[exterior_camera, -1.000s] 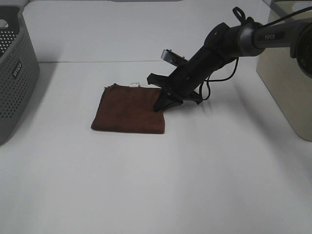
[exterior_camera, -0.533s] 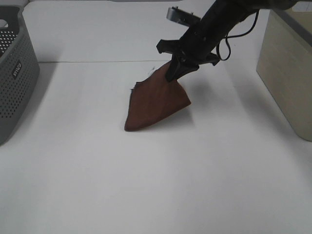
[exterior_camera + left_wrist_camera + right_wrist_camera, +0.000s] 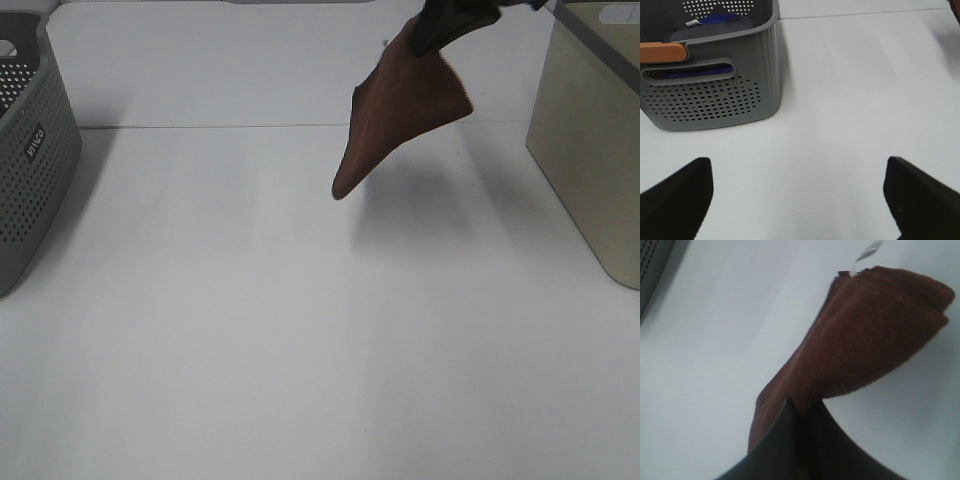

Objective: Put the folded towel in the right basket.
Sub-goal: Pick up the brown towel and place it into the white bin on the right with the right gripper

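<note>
Gripping towel (image 3: 400, 110) aloft | right hand (image 3: 802, 415) mostly cropped | right basket (image 3: 590, 150) edge-cut

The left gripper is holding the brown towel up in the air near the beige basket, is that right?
No, it is the right gripper that holds the brown towel up near the beige basket; the right wrist view shows it.

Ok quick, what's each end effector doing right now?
Left end effector: open, holding nothing.
Right end effector: closed on the brown towel, which hangs in the air.
</note>
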`<state>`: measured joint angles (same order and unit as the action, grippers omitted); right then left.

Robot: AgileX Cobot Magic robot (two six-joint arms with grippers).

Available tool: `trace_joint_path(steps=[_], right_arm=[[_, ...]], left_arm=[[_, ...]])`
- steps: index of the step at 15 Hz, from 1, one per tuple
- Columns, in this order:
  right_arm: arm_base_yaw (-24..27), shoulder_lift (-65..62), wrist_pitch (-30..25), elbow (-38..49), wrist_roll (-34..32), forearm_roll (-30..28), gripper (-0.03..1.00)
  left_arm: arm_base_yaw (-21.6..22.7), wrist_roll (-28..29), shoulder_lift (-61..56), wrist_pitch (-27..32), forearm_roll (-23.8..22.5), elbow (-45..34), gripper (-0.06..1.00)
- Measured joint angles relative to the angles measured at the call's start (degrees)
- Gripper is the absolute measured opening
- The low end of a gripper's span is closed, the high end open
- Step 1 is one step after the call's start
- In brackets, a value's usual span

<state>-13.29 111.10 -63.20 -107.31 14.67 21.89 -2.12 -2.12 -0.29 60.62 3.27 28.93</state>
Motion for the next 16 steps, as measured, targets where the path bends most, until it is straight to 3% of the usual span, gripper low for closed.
trace_joint_path(steps=[3, 5, 6, 7, 8, 10, 13, 16], right_arm=[[9.57, -2.52, -0.06, -0.4, 0.0, 0.92, 0.01], [17.42, -2.58, -0.06, -2.41, 0.0, 4.35, 0.01], [18.85, -2.58, -0.06, -2.92, 0.0, 5.21, 0.01], [24.75, -2.58, 0.57, -5.79, 0.23, 9.57, 0.01], [27.1, -2.58, 1.95, -6.7, 0.34, 11.23, 0.01], [30.25, -2.58, 5.16, -7.39, 0.34, 13.98, 0.01], [32.31, -0.34, 5.67, -7.51, 0.34, 13.81, 0.01], [32.31, 5.1, 5.61, -7.51, -4.58, 7.28, 0.01]], left_arm=[[0.0, 0.0, 0.0, 0.0, 0.0, 0.0, 0.88], [0.0, 0.0, 0.0, 0.0, 0.0, 0.0, 0.88], [0.0, 0.0, 0.0, 0.0, 0.0, 0.0, 0.88], [0.0, 0.0, 0.0, 0.0, 0.0, 0.0, 0.88], [0.0, 0.0, 0.0, 0.0, 0.0, 0.0, 0.88], [0.0, 0.0, 0.0, 0.0, 0.0, 0.0, 0.88], [0.0, 0.0, 0.0, 0.0, 0.0, 0.0, 0.88], [0.0, 0.0, 0.0, 0.0, 0.0, 0.0, 0.88]])
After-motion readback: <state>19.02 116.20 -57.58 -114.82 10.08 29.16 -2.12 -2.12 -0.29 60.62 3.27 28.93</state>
